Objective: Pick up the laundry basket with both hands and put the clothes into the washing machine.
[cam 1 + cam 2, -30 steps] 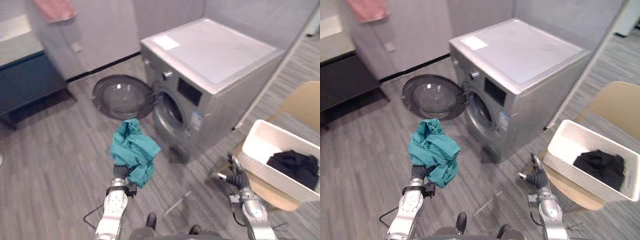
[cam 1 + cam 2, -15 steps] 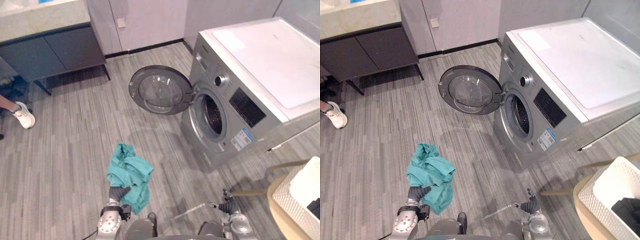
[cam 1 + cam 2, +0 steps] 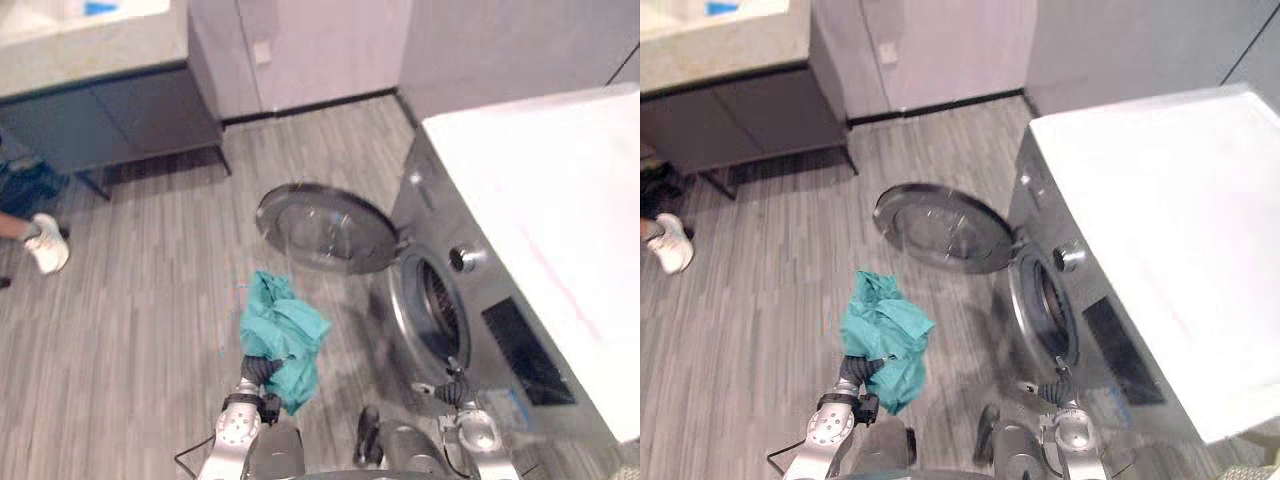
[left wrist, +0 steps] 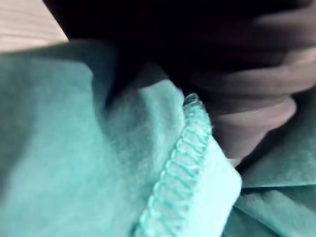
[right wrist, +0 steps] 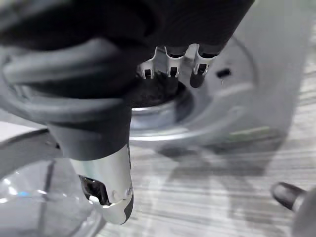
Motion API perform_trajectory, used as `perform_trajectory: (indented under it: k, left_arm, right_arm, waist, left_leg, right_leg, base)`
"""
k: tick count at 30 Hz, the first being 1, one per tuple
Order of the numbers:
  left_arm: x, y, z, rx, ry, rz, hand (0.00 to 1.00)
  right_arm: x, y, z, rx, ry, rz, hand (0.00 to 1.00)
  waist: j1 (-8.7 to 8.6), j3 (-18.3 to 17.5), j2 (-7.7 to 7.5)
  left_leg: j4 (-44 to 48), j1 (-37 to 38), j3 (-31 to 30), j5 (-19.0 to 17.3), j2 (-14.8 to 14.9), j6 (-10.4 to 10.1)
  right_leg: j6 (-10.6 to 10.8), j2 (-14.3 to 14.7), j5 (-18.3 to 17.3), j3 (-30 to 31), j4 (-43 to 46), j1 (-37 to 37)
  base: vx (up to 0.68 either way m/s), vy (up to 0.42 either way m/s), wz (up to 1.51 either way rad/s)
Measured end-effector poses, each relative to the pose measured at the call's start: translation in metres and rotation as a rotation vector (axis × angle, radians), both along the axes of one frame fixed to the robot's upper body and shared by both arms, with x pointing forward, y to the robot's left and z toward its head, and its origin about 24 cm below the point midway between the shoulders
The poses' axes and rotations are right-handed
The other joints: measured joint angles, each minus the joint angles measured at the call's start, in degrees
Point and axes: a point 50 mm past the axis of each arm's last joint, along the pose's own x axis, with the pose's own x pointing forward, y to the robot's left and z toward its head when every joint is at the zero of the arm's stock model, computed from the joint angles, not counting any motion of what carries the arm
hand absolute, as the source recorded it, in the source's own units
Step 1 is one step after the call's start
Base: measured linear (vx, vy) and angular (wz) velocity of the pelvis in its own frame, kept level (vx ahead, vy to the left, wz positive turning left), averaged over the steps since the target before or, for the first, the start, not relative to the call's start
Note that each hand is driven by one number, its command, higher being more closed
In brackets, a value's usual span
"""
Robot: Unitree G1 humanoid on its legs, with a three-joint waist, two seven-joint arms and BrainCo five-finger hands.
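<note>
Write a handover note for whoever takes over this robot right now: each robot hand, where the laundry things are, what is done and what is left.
Left robot hand: shut on the teal garment, held bunched above the floor, to the left of the washing machine.
Right robot hand: open and empty, low by the machine's front, near the drum opening.
Door: swung wide open.
Done: one garment is in hand and the machine is open.
Left: bring the teal garment to the drum opening and put it inside.
</note>
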Motion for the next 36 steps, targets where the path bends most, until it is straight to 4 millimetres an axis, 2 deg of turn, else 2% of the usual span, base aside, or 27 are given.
perform_trajectory:
  k: [1,4,5,6,7,8,9,10,12,15,16,18,19,20,21,22,23,25,26,28,30,31,32,33,35,36]
  left_arm:
    - [0.000,0.000,0.000,0.002,0.002,0.000,1.00]
    - [0.000,0.001,-0.001,0.007,0.003,0.002,1.00]
    - [-0.001,0.002,-0.002,0.010,0.009,0.003,1.00]
    - [-0.002,0.001,-0.004,0.008,0.019,0.002,1.00]
    - [-0.003,-0.001,-0.006,0.004,0.027,-0.002,1.00]
    - [0.001,0.000,-0.009,0.033,0.043,-0.027,1.00]
    - [0.002,0.005,-0.008,0.054,0.038,-0.028,1.00]
    - [0.002,0.006,-0.008,0.057,0.038,-0.026,1.00]
    - [-0.002,0.009,-0.011,0.063,0.049,-0.019,1.00]
    - [-0.005,0.014,-0.013,0.067,0.064,-0.001,1.00]
    - [-0.005,0.015,-0.013,0.068,0.065,0.002,1.00]
    - [-0.004,0.019,-0.012,0.069,0.058,0.021,1.00]
    - [-0.003,0.024,-0.011,0.073,0.056,0.042,1.00]
    - [-0.002,0.025,-0.010,0.075,0.053,0.042,1.00]
    - [0.001,0.026,-0.008,0.076,0.043,0.047,1.00]
    - [0.003,0.030,-0.005,0.082,0.026,0.062,1.00]
    - [0.003,0.031,-0.005,0.083,0.026,0.065,1.00]
    - [-0.001,0.034,-0.007,0.072,0.040,0.099,1.00]
    - [-0.001,0.034,-0.007,0.072,0.040,0.100,1.00]
    - [0.000,0.034,-0.007,0.065,0.043,0.108,1.00]
    - [-0.010,0.035,-0.014,0.046,0.085,0.135,1.00]
    - [-0.012,0.034,-0.015,0.044,0.089,0.137,1.00]
    - [-0.012,0.033,-0.015,0.040,0.089,0.146,1.00]
    - [-0.011,0.032,-0.015,0.036,0.085,0.153,1.00]
    - [-0.008,0.032,-0.014,0.039,0.081,0.150,1.00]
    - [-0.003,0.033,-0.012,0.046,0.069,0.142,1.00]
  right_arm:
    - [0.000,0.001,-0.001,0.002,0.006,0.003,0.00]
    - [-0.002,0.005,-0.004,0.015,0.021,-0.001,0.00]
    - [-0.002,0.005,-0.006,0.016,0.032,-0.002,0.00]
    - [-0.003,0.002,-0.006,0.004,0.034,-0.001,0.00]
    - [-0.003,-0.001,-0.006,-0.007,0.035,-0.001,0.00]
    - [-0.004,0.003,-0.008,0.005,0.044,-0.007,0.00]
    - [-0.007,0.008,-0.008,0.015,0.042,-0.010,0.00]
    - [-0.009,0.009,-0.009,0.017,0.043,-0.014,0.00]
    - [-0.010,0.012,-0.010,0.019,0.047,-0.004,0.00]
    - [-0.010,0.018,-0.012,0.022,0.058,0.026,0.00]
    - [-0.010,0.018,-0.012,0.021,0.064,0.029,0.00]
    - [-0.009,0.019,-0.016,0.022,0.085,0.037,0.00]
    - [-0.004,0.022,-0.017,0.015,0.094,0.058,0.00]
    - [-0.006,0.021,-0.019,0.011,0.107,0.062,0.00]
    - [-0.006,0.018,-0.020,-0.003,0.119,0.068,0.00]
    - [-0.005,0.015,-0.021,-0.017,0.128,0.071,0.00]
    - [-0.005,0.014,-0.021,-0.019,0.129,0.071,0.00]
    - [-0.011,0.008,-0.024,-0.035,0.155,0.067,0.00]
    - [-0.011,0.007,-0.024,-0.036,0.155,0.066,0.00]
    - [-0.015,0.002,-0.025,-0.051,0.168,0.052,0.00]
    - [-0.012,-0.006,-0.022,-0.072,0.158,0.033,0.00]
    - [-0.012,-0.008,-0.022,-0.075,0.155,0.026,0.00]
    - [-0.011,-0.010,-0.021,-0.078,0.156,0.010,0.00]
    - [-0.011,-0.015,-0.020,-0.083,0.150,-0.025,0.00]
    - [-0.012,-0.023,-0.019,-0.091,0.151,-0.059,0.00]
    - [-0.014,-0.021,-0.021,-0.082,0.157,-0.063,0.00]
  waist:
    - [-0.02,0.03,-0.02]
    - [0.16,0.56,-0.48]
    - [0.19,0.48,-0.34]
    - [0.33,-0.03,1.27]
    - [0.32,-0.26,2.99]
    - [0.01,-0.01,1.66]
    - [0.17,-0.21,0.20]
    - [0.18,-0.31,-0.35]
    - [0.13,-0.47,-0.62]
    - [-0.15,-0.54,-0.65]
    - [-0.22,-0.56,-0.61]
    - [-0.16,-0.60,-0.38]
    - [-0.15,-0.65,-0.80]
    - [-0.21,-0.62,-0.93]
    - [-0.35,-0.42,-0.44]
    - [-0.31,-0.36,0.05]
    - [-0.31,-0.36,0.13]
    - [-0.26,-1.13,1.32]
    - [-0.25,-1.14,1.33]
    - [0.04,-0.99,1.43]
    - [-0.07,-0.40,2.26]
    - [-0.08,-0.23,2.27]
    - [-0.03,0.31,1.65]
    - [-0.10,0.38,2.09]
    - [-0.23,0.70,3.42]
    - [-0.34,0.84,2.74]
  left_leg:
    - [-2.57,-0.67,-0.63,-0.01,-0.37,0.01]
    - [-16.44,-0.88,-8.36,0.14,-5.56,-0.21]
    - [-23.43,0.36,-12.72,1.21,-7.17,-1.20]
    - [-29.84,2.18,-15.39,6.90,-7.19,-2.18]
    - [-30.65,2.23,-16.15,9.30,-6.07,-2.97]
    - [-28.14,2.39,-13.71,7.59,-6.54,-2.43]
    - [-29.19,3.75,-10.32,6.42,-7.18,-1.00]
    - [-29.51,4.23,-8.76,6.00,-7.56,-0.49]
    - [-29.58,6.11,-2.84,4.30,-7.98,1.17]
    - [-30.08,6.18,3.09,3.32,-7.56,2.03]
    - [-30.38,6.17,4.03,3.30,-7.37,2.13]
    - [-30.57,6.30,8.20,3.17,-5.30,2.37]
    - [-31.03,7.01,11.72,2.94,-4.26,2.78]
    - [-31.10,7.49,12.80,2.81,-4.17,2.98]
    - [-30.91,8.27,14.43,2.38,-3.66,3.19]
    - [-29.52,8.90,15.58,1.24,-2.74,2.17]
    - [-29.40,8.98,15.61,1.14,-2.62,2.03]
    - [-29.02,10.14,15.84,0.99,-0.06,1.26]
    - [-28.78,10.13,15.89,1.03,0.16,1.19]
    - [-23.11,8.42,15.18,1.12,2.57,1.09]
    - [-14.51,7.67,10.28,1.42,3.91,0.94]
    - [-12.54,6.83,8.79,1.57,3.78,0.93]
    - [-12.78,5.75,4.11,0.27,1.46,0.41]
    - [-17.43,6.21,0.64,0.31,-0.48,-0.22]
    - [-22.55,8.30,-0.41,0.66,-0.90,-1.40]
    - [-23.77,8.02,-0.05,0.67,-1.69,-1.39]
  right_leg:
    - [0.00,0.22,0.00,1.19,-0.26,0.31]
    - [0.19,0.30,-0.11,8.30,-0.64,1.70]
    - [1.94,0.32,-0.73,11.36,-0.34,2.11]
    - [4.59,1.51,-2.18,14.43,0.34,2.36]
    - [5.91,2.86,-3.22,15.67,0.86,2.46]
    - [6.93,1.76,-4.33,17.93,2.40,1.90]
    - [8.20,0.38,-5.08,20.20,3.73,0.92]
    - [8.72,-0.29,-5.38,21.59,3.89,0.76]
    - [10.03,-1.90,-5.25,26.63,3.76,-0.45]
    - [12.35,-2.47,-3.40,31.01,2.67,-3.55]
    - [12.66,-2.64,-2.72,30.70,2.61,-4.27]
    - [11.65,-3.19,0.19,22.48,2.83,-7.09]
    - [9.33,-6.79,-0.91,7.30,5.77,-8.18]
    - [8.19,-8.52,-1.91,1.25,7.20,-8.36]
    - [6.83,-10.84,-3.15,-5.55,9.80,-8.40]
    - [8.30,-11.54,-3.68,-8.43,10.21,-7.79]
    - [8.31,-11.31,-3.62,-8.34,10.02,-7.72]
    - [7.83,-7.62,-3.27,-6.63,6.37,-5.95]
    - [7.76,-7.48,-3.31,-6.62,6.29,-5.94]
    - [7.16,-5.70,-3.22,-5.54,5.39,-5.51]
    - [6.31,-3.90,-3.17,-2.96,5.49,-2.77]
    - [6.11,-3.78,-3.08,-2.22,5.53,-2.42]
    - [6.02,-4.08,-3.03,-0.42,5.72,-2.35]
    - [6.07,-4.11,-3.00,0.91,6.29,-2.95]
    - [6.54,-3.35,-3.04,2.32,7.00,-3.60]
    - [7.00,-3.95,-2.81,2.78,7.04,-4.87]
  base:
    - [0.37,0.091,-0.99]
    - [0.30,0.193,-1.23]
    - [0.25,0.279,-1.48]
    - [0.26,0.318,-1.52]
    - [0.23,0.348,-1.26]
    - [0.16,0.324,-1.07]
    - [0.11,0.288,-0.95]
    - [0.04,0.257,-1.04]
    - [-0.02,0.241,-1.17]
    - [-0.04,0.200,-1.16]
    - [-0.02,0.075,-1.03]
    - [-0.02,0.024,-1.08]
    - [-0.03,-0.019,-1.03]
    - [-0.03,-0.039,-1.05]
    - [-0.01,-0.073,-0.78]
    - [-0.01,-0.065,-0.60]
    - [0.01,-0.100,-0.53]
    - [0.07,-0.123,-0.40]
    - [0.08,-0.176,-0.30]
    - [0.07,-0.157,-0.37]
    - [0.16,-0.071,-0.67]
    - [0.16,0.017,-0.72]
    - [0.10,0.054,-0.72]
    - [0.08,0.068,-0.73]
    - [0.07,0.114,-0.57]
    - [0.04,0.110,-0.35]
